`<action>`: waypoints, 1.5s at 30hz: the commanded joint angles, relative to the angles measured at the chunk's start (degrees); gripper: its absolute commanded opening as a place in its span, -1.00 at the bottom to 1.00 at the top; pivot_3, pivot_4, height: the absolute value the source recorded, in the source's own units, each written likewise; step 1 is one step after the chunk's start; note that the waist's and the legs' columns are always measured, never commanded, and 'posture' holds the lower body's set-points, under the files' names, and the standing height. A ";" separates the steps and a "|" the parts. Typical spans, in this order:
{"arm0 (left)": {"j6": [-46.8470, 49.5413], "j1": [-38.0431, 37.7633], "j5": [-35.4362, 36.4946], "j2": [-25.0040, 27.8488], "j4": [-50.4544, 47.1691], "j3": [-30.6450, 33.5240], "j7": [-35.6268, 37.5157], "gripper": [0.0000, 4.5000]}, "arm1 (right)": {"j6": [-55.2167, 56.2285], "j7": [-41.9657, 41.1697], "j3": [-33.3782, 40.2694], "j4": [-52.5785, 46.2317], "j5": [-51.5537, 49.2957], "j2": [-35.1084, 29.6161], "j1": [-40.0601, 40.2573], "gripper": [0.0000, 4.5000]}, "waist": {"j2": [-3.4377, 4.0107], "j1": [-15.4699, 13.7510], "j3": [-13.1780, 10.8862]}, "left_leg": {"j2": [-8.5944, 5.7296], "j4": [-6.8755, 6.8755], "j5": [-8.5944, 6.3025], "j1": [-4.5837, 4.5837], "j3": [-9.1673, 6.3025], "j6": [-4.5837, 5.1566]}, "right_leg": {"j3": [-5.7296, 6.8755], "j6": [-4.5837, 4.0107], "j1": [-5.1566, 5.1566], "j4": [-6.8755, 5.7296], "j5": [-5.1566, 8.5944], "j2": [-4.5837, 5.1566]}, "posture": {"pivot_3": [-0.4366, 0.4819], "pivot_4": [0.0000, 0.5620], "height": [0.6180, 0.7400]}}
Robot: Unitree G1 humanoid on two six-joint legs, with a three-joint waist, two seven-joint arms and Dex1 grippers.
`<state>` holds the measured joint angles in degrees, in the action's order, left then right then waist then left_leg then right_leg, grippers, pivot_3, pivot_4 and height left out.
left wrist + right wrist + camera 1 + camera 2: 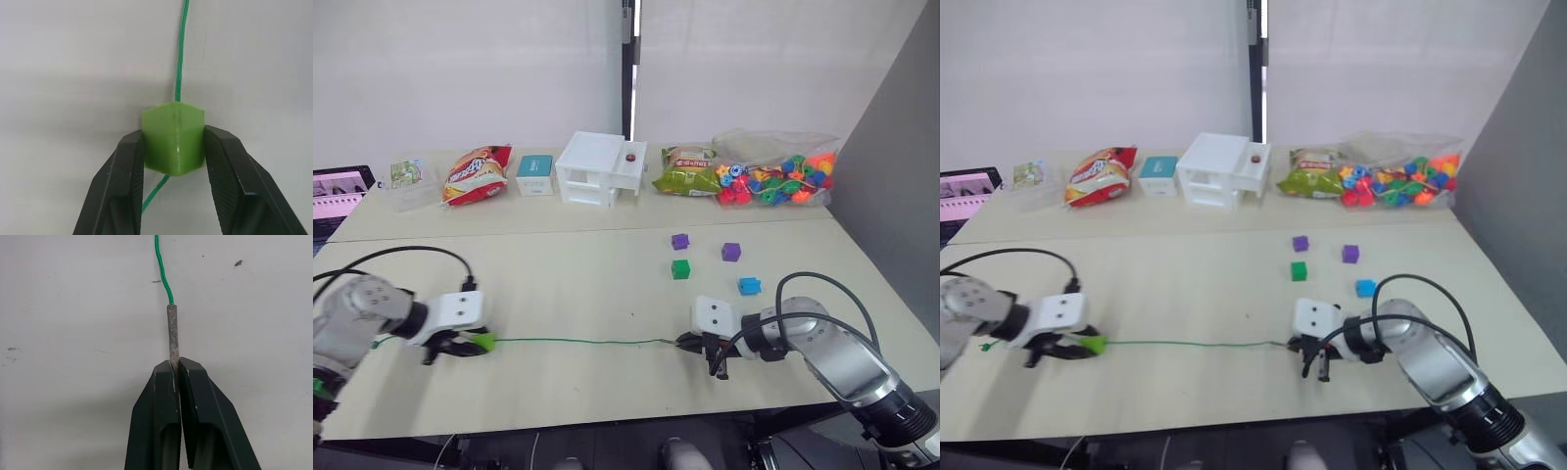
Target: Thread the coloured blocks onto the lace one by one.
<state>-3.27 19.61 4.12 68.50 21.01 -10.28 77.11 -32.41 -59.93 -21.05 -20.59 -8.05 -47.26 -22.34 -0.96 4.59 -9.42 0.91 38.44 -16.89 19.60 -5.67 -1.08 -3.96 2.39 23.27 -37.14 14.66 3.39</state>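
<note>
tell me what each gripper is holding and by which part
Left gripper clamps the lime block by its two sides, lace running through it. Right gripper pinches the lace's stiff tip.

A pale table [568, 284] is carrying everything. Lying on its near half: a green lace [578, 342] running left to right, a lime wedge [483, 341], two purple cubes [680, 241], a green cube [680, 269] and a blue bead [749, 286]. Sitting along the far edge: snack bags [477, 174], a white drawer box [601, 168], a teal box [534, 174] and a bead bag [778, 174].
</note>
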 commanded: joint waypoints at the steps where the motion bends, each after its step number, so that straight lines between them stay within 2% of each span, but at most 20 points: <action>1: -6.65 -1.42 -3.33 2.68 9.50 1.32 0.52 -0.43 | 0.09 -0.39 1.62 -1.80 -0.37 -0.11 -0.77 -1.00 | 0.00 -0.27 0.00 | 0.00 -0.01 0.00 0.01 0.01 0.00 | 0.00 0.00 0.02 0.00 0.00 0.00 | -0.05 -0.47 1.00; 6: -12.99 0.59 -3.30 2.46 16.30 3.13 -0.29 -0.43 | 0.40 -1.15 0.99 -1.46 -0.21 0.28 -1.63 -1.00 | 0.01 -0.55 0.00 | 0.00 -0.05 0.00 0.37 0.08 0.00 | -0.02 -0.04 0.55 -0.16 -0.02 0.01 | -0.05 -0.47 1.00; 9: -9.37 2.27 0.02 0.85 14.94 4.86 1.89 -0.43 | -0.02 -1.40 0.70 -1.40 -0.13 0.79 -2.24 -1.00 | 0.02 -0.74 -0.03 | -0.06 0.21 0.00 0.68 0.08 0.00 | -0.03 -0.08 0.99 -0.76 -0.05 0.05 | -0.05 -0.47 1.00; 10: -6.68 2.48 1.88 0.86 12.99 5.51 3.90 0.03 | -0.37 -1.49 0.63 -1.53 -0.25 1.04 -2.55 -1.00 | 0.00 -0.77 -0.05 | -0.06 0.22 0.00 0.69 0.08 0.00 | -0.02 -0.09 0.99 -0.79 -0.05 0.05 | -0.05 -0.47 1.00; 13: -1.93 2.35 4.69 1.25 8.61 6.94 7.00 0.45 | -1.32 -1.63 0.64 -2.09 -0.68 1.52 -3.03 -1.00 | -0.12 -0.88 -0.13 | -0.06 0.30 0.00 0.76 0.06 0.00 | -0.01 -0.08 0.99 -0.79 -0.04 0.04 | -0.05 -0.47 1.00; 15: -0.45 3.24 5.19 1.38 5.84 8.03 6.62 0.74 | -2.62 -1.66 0.27 -2.80 -0.84 2.05 -3.60 -1.00 | -0.14 -1.00 -0.14 | -0.06 0.34 0.00 0.80 0.05 -0.01 | -0.01 -0.08 0.99 -0.77 -0.04 0.05 | -0.05 -0.47 1.00; 17: 8.76 5.84 10.36 0.62 -1.40 9.99 7.20 0.98 | -5.49 -0.93 -0.90 -3.49 -0.75 3.86 -5.59 -1.00 | -0.26 -1.10 -0.22 | -0.06 0.34 0.00 0.81 0.05 -0.01 | 0.00 -0.08 1.00 -0.78 -0.04 0.05 | -0.05 -0.47 1.00; 19: 20.78 7.00 18.27 -1.53 -12.11 11.73 6.31 0.98 | -8.41 -0.14 -2.37 -3.88 -0.50 5.88 -7.55 -1.00 | -0.32 -1.21 -0.26 | -0.06 0.42 0.00 0.89 -0.05 -0.01 | 0.02 -0.08 1.01 -0.81 -0.04 0.03 | -0.05 -0.47 1.00; 21: 27.21 6.05 22.33 -4.25 -21.63 11.90 3.71 0.98 | -9.98 0.34 -4.05 -3.50 0.42 7.34 -9.19 -1.00 | -0.31 -1.18 -0.25 | -0.07 0.46 0.00 0.90 -0.07 -0.01 | 0.03 -0.08 0.98 -0.81 -0.04 0.04 | -0.05 -0.47 1.00; 24: 31.86 4.10 24.31 -9.25 -31.87 10.17 -1.00 0.98 | -12.09 1.46 -6.71 -1.94 1.56 9.85 -12.04 -1.00 | -0.28 -1.04 -0.24 | -0.08 0.42 -0.01 0.86 -0.05 0.00 | 0.00 -0.08 0.97 -0.79 -0.04 0.07 | -0.05 -0.47 1.00; 26: 31.00 2.82 21.90 -14.16 -34.72 6.84 -4.67 0.98 | -13.10 2.12 -8.11 -0.96 2.27 11.08 -13.58 -1.00 | -0.28 -0.72 -0.24 | -0.07 0.41 -0.01 0.93 -0.08 0.00 | 0.01 -0.09 1.06 -0.80 -0.05 0.04 | -0.05 -0.47 1.00; 30: 28.74 1.94 16.68 -22.03 -36.18 0.59 -10.52 0.98 | -14.34 2.42 -9.89 -0.11 3.26 11.77 -15.28 -1.00 | -0.28 -0.91 -0.24 | -0.09 0.43 0.00 0.92 -0.10 -0.01 | 0.01 -0.12 1.07 -0.81 -0.07 0.04 | -0.05 -0.47 1.00; 35: 25.12 3.12 12.78 -28.84 -32.53 -4.78 -12.05 0.98 | -15.07 2.33 -10.85 -0.55 3.55 11.49 -15.96 -1.00 | -0.28 -1.43 -0.24 | -0.14 0.46 0.00 0.91 -0.10 -0.02 | 0.00 -0.12 1.03 -0.79 -0.07 0.07 | -0.05 -0.47 1.00; 43: 21.77 5.29 10.98 -32.77 -25.39 -6.44 -10.53 0.98 | -16.37 2.64 -10.83 -2.04 3.06 11.20 -15.56 -1.00 | -0.29 -2.06 -0.24 | -0.14 0.47 0.00 0.91 -0.10 -0.02 | 0.00 -0.13 1.03 -0.78 -0.07 0.08 | -0.05 -0.47 1.00; 44: 21.38 5.52 10.65 -32.88 -25.04 -6.58 -10.33 0.73 | -16.46 2.70 -10.81 -2.15 3.01 11.18 -15.52 -1.00 | -0.29 -2.08 -0.24 | -0.14 0.50 0.00 0.91 -0.10 -0.02 | 0.00 -0.13 1.02 -0.76 -0.07 0.08 | -0.05 -0.47 1.00; 45: 21.32 5.81 10.66 -33.12 -24.78 -6.53 -10.24 0.64 | -16.62 2.76 -10.77 -2.38 2.95 11.14 -15.43 -1.00 | -0.29 -2.08 -0.24 | -0.15 0.50 0.00 0.92 -0.10 -0.02 | 0.00 -0.13 1.02 -0.76 -0.07 0.08 | -0.05 -0.47 1.00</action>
<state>19.18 24.46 15.17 35.60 -3.41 -17.07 66.32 -48.60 -57.29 -32.74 -20.91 -4.76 -35.95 -37.39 -1.25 2.51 -9.66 0.75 38.93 -16.89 20.52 -5.77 -1.10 -3.96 2.27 24.29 -37.90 14.59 3.48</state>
